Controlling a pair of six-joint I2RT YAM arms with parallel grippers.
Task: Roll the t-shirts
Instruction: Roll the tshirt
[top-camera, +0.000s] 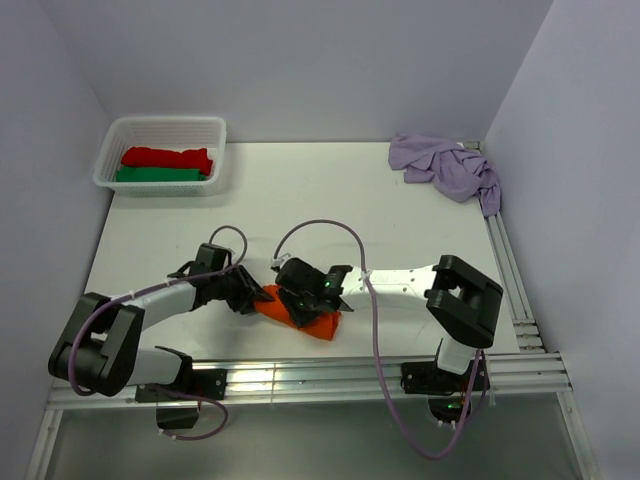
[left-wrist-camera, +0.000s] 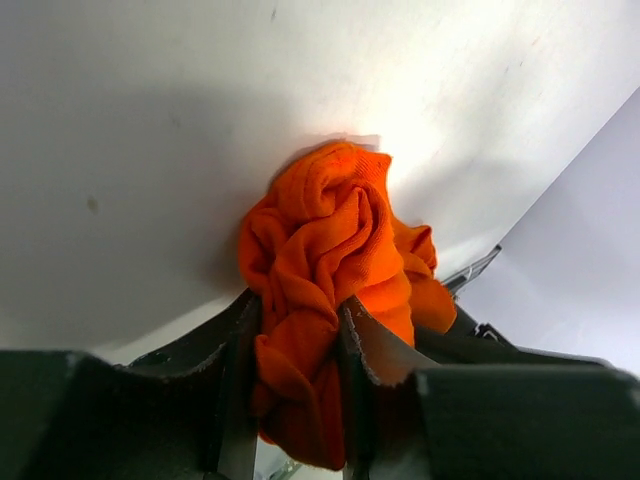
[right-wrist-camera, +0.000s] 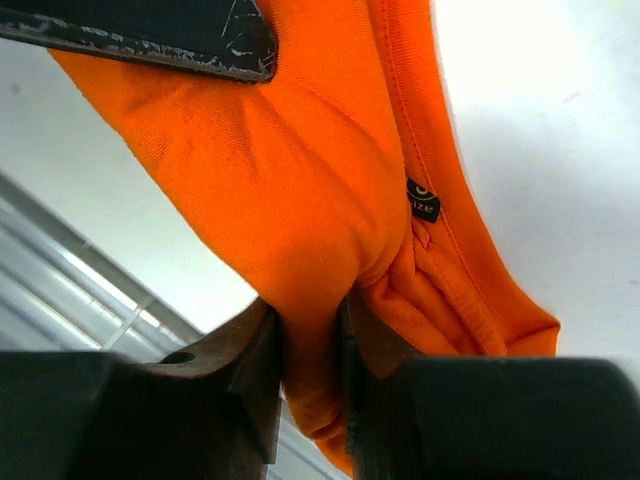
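The orange t-shirt (top-camera: 318, 326) lies as a bunched roll near the table's front edge, between my two arms. My left gripper (top-camera: 255, 297) holds its left end. In the left wrist view this gripper (left-wrist-camera: 298, 330) is shut on crumpled orange cloth (left-wrist-camera: 330, 230) that fills the gap between its fingers. My right gripper (top-camera: 300, 300) is on the roll's middle. In the right wrist view it (right-wrist-camera: 308, 320) pinches a fold of the orange t-shirt (right-wrist-camera: 260, 170), whose size label (right-wrist-camera: 423, 200) shows. The lilac t-shirt (top-camera: 445, 168) lies crumpled at the back right corner.
A white basket (top-camera: 108, 165) at the back left holds a red roll (top-camera: 167, 157) and a green roll (top-camera: 160, 174). Metal rails run along the front edge (top-camera: 300, 375) and the right side (top-camera: 510, 270). Purple walls stand on three sides.
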